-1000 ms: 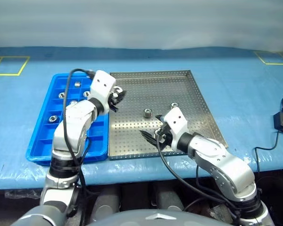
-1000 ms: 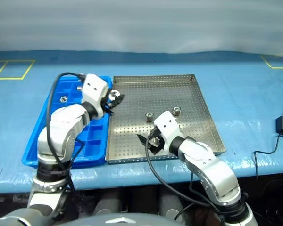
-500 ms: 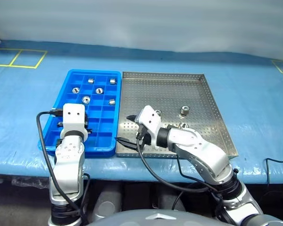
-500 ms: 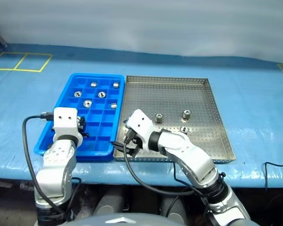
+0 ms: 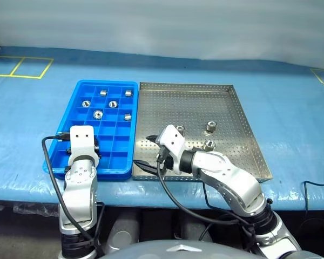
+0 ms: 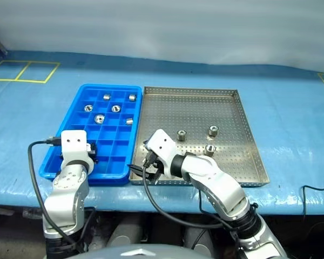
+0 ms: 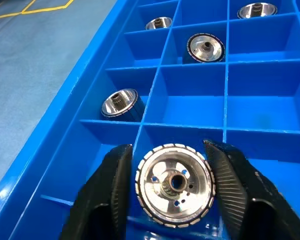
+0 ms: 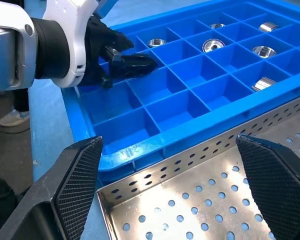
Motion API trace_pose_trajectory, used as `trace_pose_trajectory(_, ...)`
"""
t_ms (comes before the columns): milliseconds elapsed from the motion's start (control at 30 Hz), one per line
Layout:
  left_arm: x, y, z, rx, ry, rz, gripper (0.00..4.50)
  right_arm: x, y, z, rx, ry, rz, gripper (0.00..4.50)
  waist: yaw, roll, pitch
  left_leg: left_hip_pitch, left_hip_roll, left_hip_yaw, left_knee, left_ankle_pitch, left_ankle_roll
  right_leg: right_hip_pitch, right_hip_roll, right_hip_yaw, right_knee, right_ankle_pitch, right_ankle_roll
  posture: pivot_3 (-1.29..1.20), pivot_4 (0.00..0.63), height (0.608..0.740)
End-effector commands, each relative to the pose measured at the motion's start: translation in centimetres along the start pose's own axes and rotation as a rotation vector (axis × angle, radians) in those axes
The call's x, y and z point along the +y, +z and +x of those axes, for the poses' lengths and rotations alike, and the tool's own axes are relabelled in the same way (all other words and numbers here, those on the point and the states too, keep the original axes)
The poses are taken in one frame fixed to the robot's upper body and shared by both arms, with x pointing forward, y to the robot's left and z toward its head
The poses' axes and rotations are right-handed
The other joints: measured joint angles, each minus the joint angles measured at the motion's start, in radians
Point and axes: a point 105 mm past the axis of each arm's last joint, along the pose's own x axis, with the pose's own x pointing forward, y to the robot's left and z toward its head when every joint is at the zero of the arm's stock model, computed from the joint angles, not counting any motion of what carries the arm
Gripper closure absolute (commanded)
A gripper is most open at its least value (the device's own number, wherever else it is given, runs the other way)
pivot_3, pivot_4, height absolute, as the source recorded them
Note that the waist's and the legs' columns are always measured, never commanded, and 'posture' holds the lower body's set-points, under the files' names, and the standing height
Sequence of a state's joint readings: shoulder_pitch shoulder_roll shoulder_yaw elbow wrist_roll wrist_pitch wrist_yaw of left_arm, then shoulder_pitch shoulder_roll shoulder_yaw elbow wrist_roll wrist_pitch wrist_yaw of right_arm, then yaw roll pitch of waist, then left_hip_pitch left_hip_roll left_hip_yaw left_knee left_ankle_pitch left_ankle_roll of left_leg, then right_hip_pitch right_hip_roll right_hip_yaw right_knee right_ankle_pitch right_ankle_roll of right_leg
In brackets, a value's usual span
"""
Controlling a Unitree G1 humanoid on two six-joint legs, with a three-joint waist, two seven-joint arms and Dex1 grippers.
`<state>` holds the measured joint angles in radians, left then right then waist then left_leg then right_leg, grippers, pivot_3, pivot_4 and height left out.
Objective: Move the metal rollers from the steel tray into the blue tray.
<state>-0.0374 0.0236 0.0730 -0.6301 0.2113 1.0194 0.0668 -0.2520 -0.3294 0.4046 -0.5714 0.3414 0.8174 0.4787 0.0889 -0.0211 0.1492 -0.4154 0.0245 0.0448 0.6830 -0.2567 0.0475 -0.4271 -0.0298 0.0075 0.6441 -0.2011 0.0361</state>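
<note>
The left gripper (image 7: 174,165) sits over the blue tray's (image 5: 75,100) near-left compartments. A metal roller (image 7: 174,187) lies between its parted fingers (image 7: 110,185); whether they touch it is hard to tell. Six rollers (image 5: 113,104) lie farther back in the blue tray. The right gripper (image 8: 167,175) hangs wide open and empty over the steel tray's (image 5: 243,116) corner nearest the blue tray. Three rollers (image 6: 213,130) stand in the steel tray.
</note>
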Motion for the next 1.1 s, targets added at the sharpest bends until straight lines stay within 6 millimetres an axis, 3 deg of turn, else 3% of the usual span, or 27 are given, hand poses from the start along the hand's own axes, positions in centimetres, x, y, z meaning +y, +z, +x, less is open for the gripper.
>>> trace_pose_trajectory(33, -2.1, 5.2, -1.0, -0.216, -0.144, -0.024, 0.42, -0.4, 1.0, -1.5, -0.042, -0.048, -0.017, 0.0, 0.001, 0.0, 0.0, -0.001, 0.0, 0.0, 0.0, 0.0, 0.0, 0.0, 0.0, 0.0, 0.0, 0.0, 0.0, 0.2, 0.15, 0.74)
trace_pose_trajectory(67, -2.9, 6.5, -1.2, -0.266, -0.199, -0.027, 0.14, -0.7, 0.9, -1.9, -0.038, -0.068, -0.014, 0.0, 0.0, 0.0, 0.0, -0.001, 0.0, 0.0, 0.0, 0.0, 0.0, 0.0, -0.001, 0.0, 0.0, 0.0, 0.0, 0.2, 0.15, 0.74)
trace_pose_trajectory(200, -7.0, 9.7, -2.1, -0.358, -0.447, -0.023, 0.14, -2.4, 0.5, -3.4, -0.026, -0.174, 0.003, 0.0, -0.005, 0.0, 0.0, -0.001, -0.001, 0.0, 0.0, 0.0, 0.0, 0.0, -0.001, 0.0, -0.001, 0.001, -0.001, 0.14, 0.15, 0.74)
trace_pose_trajectory(367, -12.6, 9.9, -2.7, -0.308, -0.789, 0.047, 0.14, -4.1, -0.4, -6.0, 0.001, -0.34, 0.026, 0.0, -0.026, 0.0, 0.0, -0.001, -0.001, 0.001, 0.0, 0.0, 0.001, 0.0, 0.0, 0.001, -0.001, 0.0, -0.001, 0.06, 0.15, 0.74)
trace_pose_trajectory(567, -16.7, 7.9, -2.9, -0.18, -1.041, 0.139, 0.14, -5.0, -2.4, -9.1, 0.064, -0.529, 0.072, 0.0, -0.073, 0.0, 0.0, -0.001, -0.001, 0.001, -0.001, 0.0, 0.001, -0.001, 0.001, 0.002, -0.001, -0.002, 0.001, -0.06, 0.15, 0.74)
trace_pose_trajectory(733, -19.2, 5.1, -5.3, -0.061, -1.335, 0.286, 0.14, -5.1, -3.3, -11.1, 0.097, -0.638, 0.105, 0.0, -0.108, 0.001, 0.0, 0.0, 0.0, 0.003, -0.001, 0.0, 0.001, -0.001, 0.003, 0.004, 0.0, -0.003, 0.003, -0.11, 0.15, 0.74)
trace_pose_trajectory(867, -19.9, 3.6, -5.8, -0.031, -1.41, 0.392, 0.14, -5.0, -3.4, -11.4, 0.093, -0.662, 0.114, 0.0, -0.13, 0.001, 0.0, 0.002, 0.0, 0.004, 0.0, 0.0, 0.001, -0.001, 0.003, 0.006, 0.0, -0.003, 0.004, -0.14, 0.15, 0.74)
trace_pose_trajectory(1100, -21.0, 1.7, -5.1, 0.002, -1.394, 0.488, 0.14, -4.7, -3.4, -11.2, 0.086, -0.664, 0.125, 0.0, -0.136, 0.002, -0.001, 0.001, 0.001, 0.004, -0.001, 0.0, 0.001, -0.001, 0.003, 0.006, 0.0, -0.003, 0.004, -0.14, 0.15, 0.74)
